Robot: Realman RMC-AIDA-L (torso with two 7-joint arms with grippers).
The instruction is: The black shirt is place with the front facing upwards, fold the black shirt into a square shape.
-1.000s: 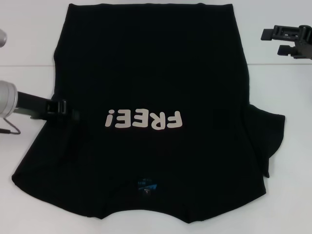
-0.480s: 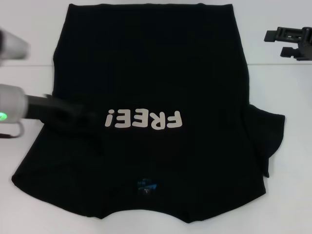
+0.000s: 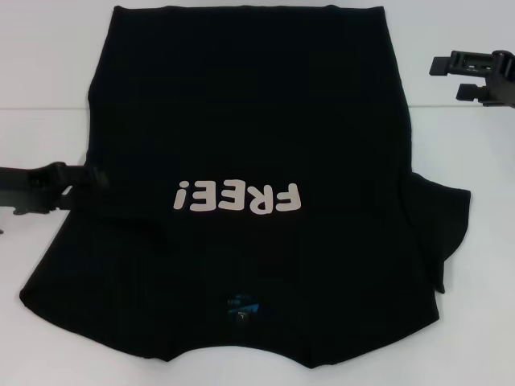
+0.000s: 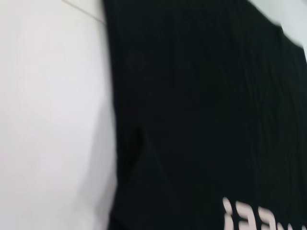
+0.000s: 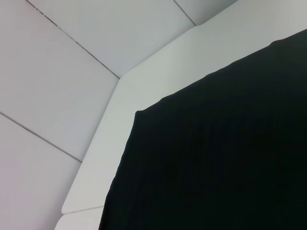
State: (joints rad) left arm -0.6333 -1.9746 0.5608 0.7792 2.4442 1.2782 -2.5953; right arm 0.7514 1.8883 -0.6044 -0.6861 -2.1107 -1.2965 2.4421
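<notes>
Black shirt (image 3: 249,161) lies flat on the white table (image 3: 48,88), front up, white lettering (image 3: 238,197) readable, blue label (image 3: 241,306) at the collar, which is the edge nearest the robot. Hem is at the far edge. Sleeve on the right side of the shirt (image 3: 442,229) sticks out and is rumpled; the left-side sleeve looks already tucked in over the body, with a slanted crease running near the lettering, so that side reads straight. Judged as partway: one sleeve in, the other not, and no lengthwise fold yet.

Left gripper (image 3: 76,177) sits low at the shirt's left edge, level with the lettering, just touching or just off the cloth, can't tell which. Its fingers are spread, and it does not visibly hold cloth. Its wrist view shows that left edge, bare table beside it and part of the lettering.

Right gripper (image 3: 471,74) hangs well off the shirt's far right corner, above the table, fingers apart and holding nothing. Likely waiting there to keep clear; the loose right sleeve looks like its probable next target.
</notes>
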